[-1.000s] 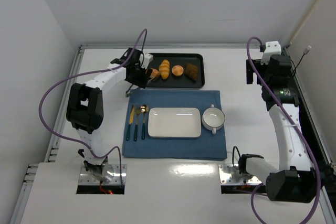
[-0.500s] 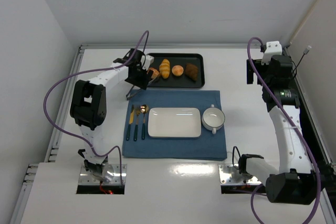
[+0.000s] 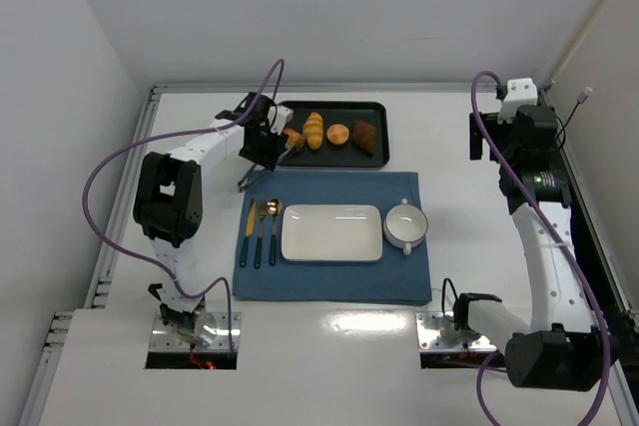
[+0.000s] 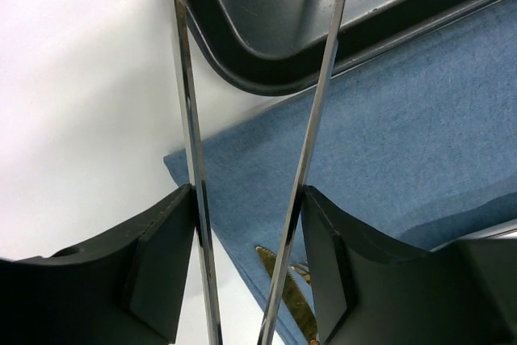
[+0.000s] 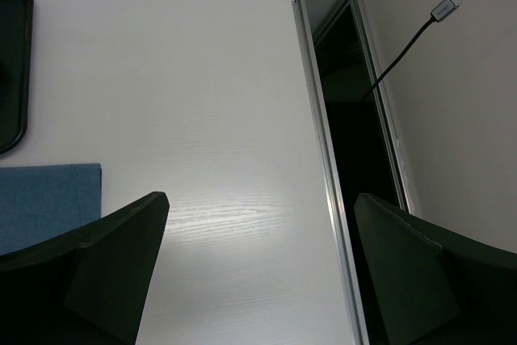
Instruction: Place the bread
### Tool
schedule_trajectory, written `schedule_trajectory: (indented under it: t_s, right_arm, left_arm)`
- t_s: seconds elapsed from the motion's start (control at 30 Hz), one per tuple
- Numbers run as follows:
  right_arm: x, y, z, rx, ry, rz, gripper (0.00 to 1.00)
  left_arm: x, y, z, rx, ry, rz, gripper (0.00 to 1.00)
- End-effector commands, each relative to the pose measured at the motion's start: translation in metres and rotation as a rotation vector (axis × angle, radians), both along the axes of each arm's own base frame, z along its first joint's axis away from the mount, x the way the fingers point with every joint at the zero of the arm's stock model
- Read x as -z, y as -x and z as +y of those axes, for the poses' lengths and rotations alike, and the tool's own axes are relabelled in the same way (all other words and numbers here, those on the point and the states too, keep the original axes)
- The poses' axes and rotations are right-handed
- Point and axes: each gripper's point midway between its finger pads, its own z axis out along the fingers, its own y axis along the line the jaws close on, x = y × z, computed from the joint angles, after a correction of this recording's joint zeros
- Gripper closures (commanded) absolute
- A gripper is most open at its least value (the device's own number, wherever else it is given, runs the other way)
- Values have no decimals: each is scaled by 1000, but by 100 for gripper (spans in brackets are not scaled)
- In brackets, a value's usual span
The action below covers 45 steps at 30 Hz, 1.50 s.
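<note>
1. The white bench (image 3: 200,276) carried a blue cloth placemat (image 3: 329,281) nearest the arm bases. On it, from left, lay gold-headed cutlery with dark handles (image 3: 262,231), a white rectangular plate (image 3: 331,232) with nothing showing on it, and a white handled cup (image 3: 406,224) whose contents I could not tell.
2. The left tool (image 4: 249,232) was clamped partway closed on a pair of thin bright-metal tongs (image 4: 187,119). The blades ran forward over the cloth's corner to the tray.
3. Beyond the cloth sat a black rectangular tray (image 3: 334,110). It held four items in a row.
   - The bread (image 3: 291,135), a small golden-brown oval bun, was at the left end.
   - Next came a yellow ridged roll (image 3: 314,131), a round orange-pink bun (image 3: 338,134) and a dark brown piece (image 3: 365,136).
4. The tong tips were at the bread. Whether they touched it could not be told.
5. Judgement: the bread looked light and soft and could be crushed, and it might slip on smooth blades. It would be best pinched gently across its short width, at the middle.
6. The right tool (image 5: 260,224) was at the far right with its fingers spread wide and nothing in them.
</note>
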Motion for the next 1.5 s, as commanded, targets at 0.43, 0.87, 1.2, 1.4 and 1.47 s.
schedule_trajectory:
  t_s: [0.43, 0.87, 1.2, 1.4, 1.47]
  right_arm:
    - [-13, 0, 1, -5, -9, -43, 0]
    - [-4, 0, 1, -4, -10, -34, 0]
    - [6, -4, -1, 4, -8, -15, 0]
    - [10, -7, -5, 13, 17, -11, 0]
    - [15, -9, -7, 22, 20, -6, 0]
  left_arm:
    - [-58, -12, 0, 10, 24, -104, 77]
    - [-81, 8, 3, 39, 43, -154, 83]
    - [-92, 22, 7, 47, 55, -221, 95]
    - [-109, 39, 9, 78, 80, -294, 99]
    - [-119, 49, 10, 91, 92, -339, 99]
